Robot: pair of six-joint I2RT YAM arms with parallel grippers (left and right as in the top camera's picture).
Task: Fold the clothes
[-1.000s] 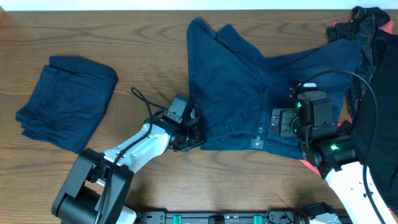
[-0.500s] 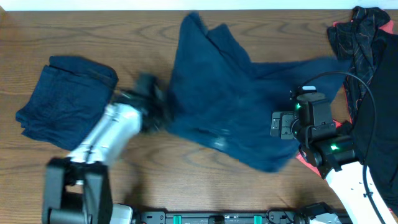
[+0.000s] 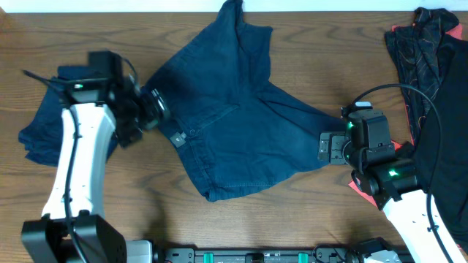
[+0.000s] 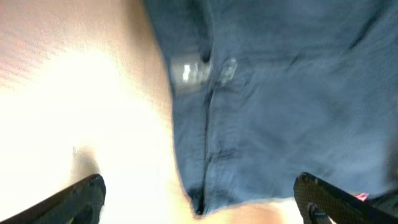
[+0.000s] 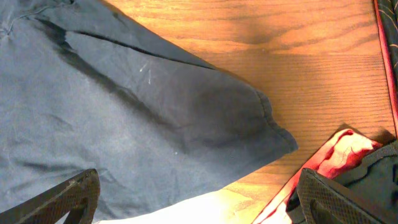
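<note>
The navy garment (image 3: pixel 234 139) is lying spread but creased on the desk (image 3: pixel 329 66), between the two pincers. The left pincer (image 3: pixel 150 109) is released, fingers wide and gripping nothing, with the waistband just in front of it. The right pincer (image 3: pixel 329 146) is also released, hovering at the leg hem. I am judging that flattening is coming before the first fold. To do it well, each pincer should be pinching one outer corner and pulling evenly. The folded pile (image 3: pixel 36 139) behind the left pincer should not be dragged.
</note>
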